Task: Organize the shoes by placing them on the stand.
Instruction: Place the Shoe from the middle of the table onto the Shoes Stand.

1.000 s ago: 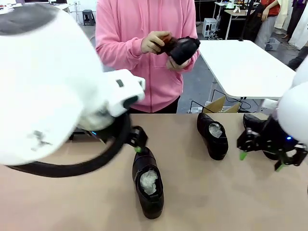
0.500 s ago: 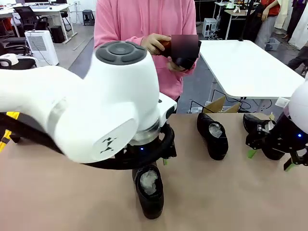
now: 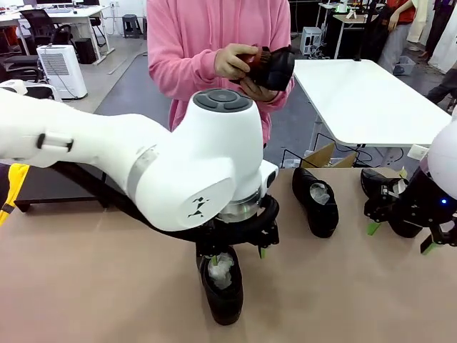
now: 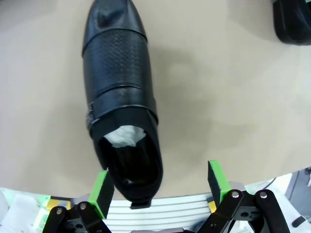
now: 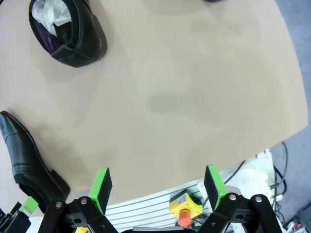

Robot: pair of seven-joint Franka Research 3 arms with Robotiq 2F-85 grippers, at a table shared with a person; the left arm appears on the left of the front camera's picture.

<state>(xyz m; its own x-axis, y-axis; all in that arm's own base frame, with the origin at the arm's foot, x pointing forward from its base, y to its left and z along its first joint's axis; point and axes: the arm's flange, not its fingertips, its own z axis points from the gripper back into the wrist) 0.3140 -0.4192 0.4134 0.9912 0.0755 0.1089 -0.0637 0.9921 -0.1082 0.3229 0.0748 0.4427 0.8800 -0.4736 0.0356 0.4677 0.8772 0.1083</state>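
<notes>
Now, left gripper (image 4: 159,180): fingers wide, over heel of near shoe (image 4: 119,92)
Right gripper (image 5: 158,178): fingers wide, empty, at right
Person (image 3: 207,36): holds another shoe (image 3: 275,66)

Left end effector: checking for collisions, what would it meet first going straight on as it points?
Probably the heel end of the black shoe, below the open left end effector; depth is unclear.

Your front view faces the person (image 3: 207,43) across the table (image 3: 93,286); both wrist views look down, close. Left wrist and front share the shoe (image 3: 224,304) at six o'clock.
</notes>
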